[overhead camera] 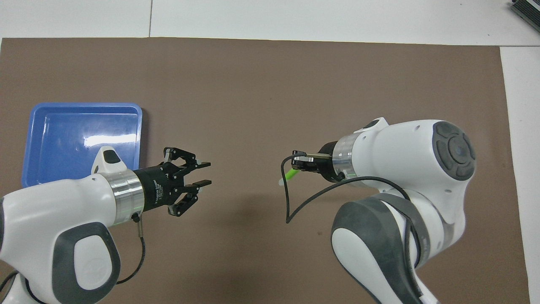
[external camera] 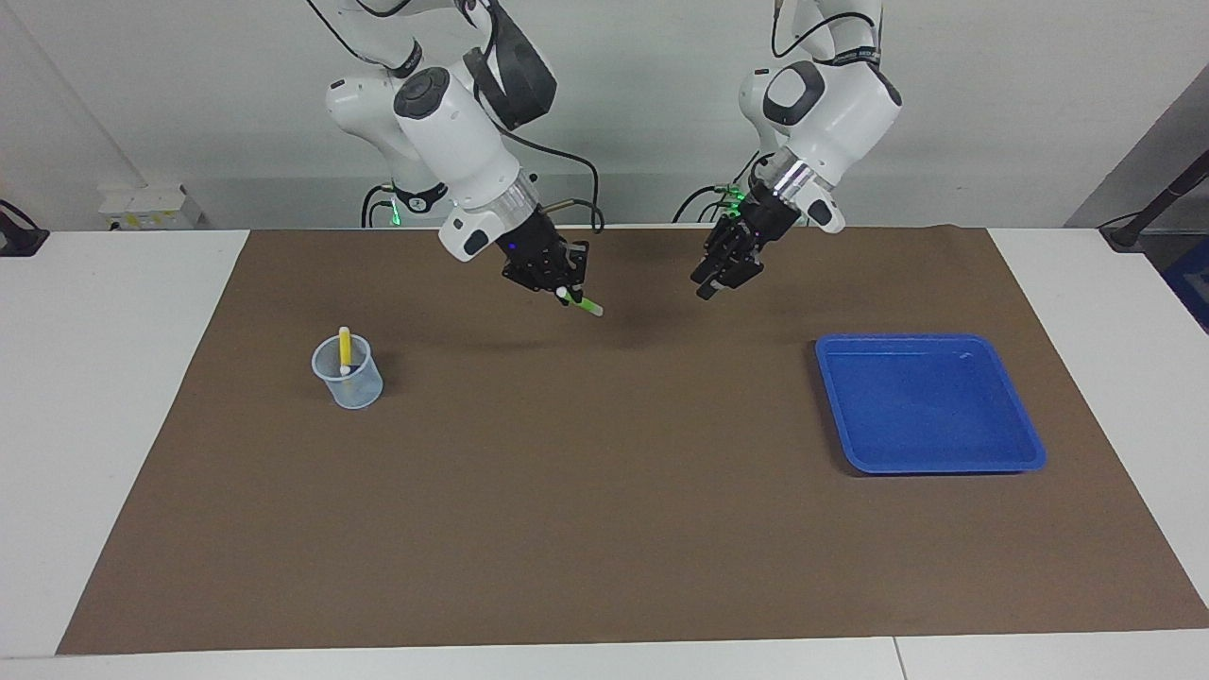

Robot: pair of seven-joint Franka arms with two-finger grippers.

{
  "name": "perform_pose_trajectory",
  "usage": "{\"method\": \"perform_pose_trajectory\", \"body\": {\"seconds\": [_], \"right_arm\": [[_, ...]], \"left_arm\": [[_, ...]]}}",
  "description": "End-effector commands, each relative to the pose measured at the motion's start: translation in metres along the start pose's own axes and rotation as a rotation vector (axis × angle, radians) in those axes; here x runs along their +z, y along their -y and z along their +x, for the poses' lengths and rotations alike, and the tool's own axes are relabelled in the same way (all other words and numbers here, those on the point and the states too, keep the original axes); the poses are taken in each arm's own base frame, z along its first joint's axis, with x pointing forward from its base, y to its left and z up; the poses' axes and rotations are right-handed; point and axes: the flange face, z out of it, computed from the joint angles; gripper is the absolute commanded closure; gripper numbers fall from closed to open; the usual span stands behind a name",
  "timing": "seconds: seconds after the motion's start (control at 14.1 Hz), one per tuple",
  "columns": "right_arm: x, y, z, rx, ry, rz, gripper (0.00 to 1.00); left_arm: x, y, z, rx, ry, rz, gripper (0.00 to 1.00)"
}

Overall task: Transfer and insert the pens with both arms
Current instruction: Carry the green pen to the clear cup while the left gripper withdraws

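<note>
My right gripper (external camera: 567, 291) is shut on the bright green pen (external camera: 587, 304) and holds it tilted in the air over the brown mat, near the middle of the table. The pen's tip pokes out from under the gripper in the overhead view (overhead camera: 290, 173). My left gripper (external camera: 718, 283) is open and empty, also in the air, facing the right gripper with a gap between them; it shows in the overhead view (overhead camera: 206, 173) too. The yellow pen (external camera: 345, 348) stands in a clear plastic cup (external camera: 348, 378) toward the right arm's end. The purple pen is out of view.
An empty blue tray (external camera: 930, 406) lies on the brown mat (external camera: 604, 529) toward the left arm's end; it also shows in the overhead view (overhead camera: 84, 126). In the overhead view the right arm hides the cup.
</note>
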Motion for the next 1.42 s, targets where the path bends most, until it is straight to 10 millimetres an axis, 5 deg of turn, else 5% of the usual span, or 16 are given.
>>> {"method": "perform_pose_trajectory", "body": {"seconds": [0.0, 0.21, 0.64, 0.71, 0.78, 0.85, 1.21, 1.35], "right_arm": [[-0.024, -0.053, 0.009, -0.182, 0.038, -0.120, 1.00], [-0.041, -0.113, 0.025, -0.424, 0.100, -0.237, 1.00], [-0.070, -0.197, 0.053, -0.854, 0.132, -0.437, 1.00], [-0.069, -0.206, 0.053, -0.860, 0.131, -0.438, 1.00], [-0.064, -0.211, 0.050, -0.852, 0.142, -0.434, 1.00], [-0.060, -0.213, 0.048, -0.845, 0.150, -0.431, 1.00], [-0.045, -0.236, 0.043, -0.827, 0.139, -0.428, 1.00], [-0.047, -0.240, 0.044, -0.819, 0.136, -0.428, 0.71]], "left_arm": [[-0.030, 0.012, 0.037, 0.172, 0.008, 0.072, 0.55], [-0.047, 0.023, 0.070, 0.468, -0.078, 0.246, 0.55], [-0.091, 0.036, 0.134, 0.901, -0.120, 0.473, 0.49], [-0.100, 0.034, 0.142, 0.958, -0.126, 0.491, 0.45], [-0.107, 0.032, 0.149, 1.013, -0.139, 0.517, 0.28], [-0.113, 0.030, 0.154, 1.074, -0.155, 0.555, 0.00], [-0.149, 0.007, 0.181, 1.193, -0.199, 0.621, 0.00], [-0.156, -0.004, 0.181, 1.206, -0.206, 0.649, 0.00]]}}
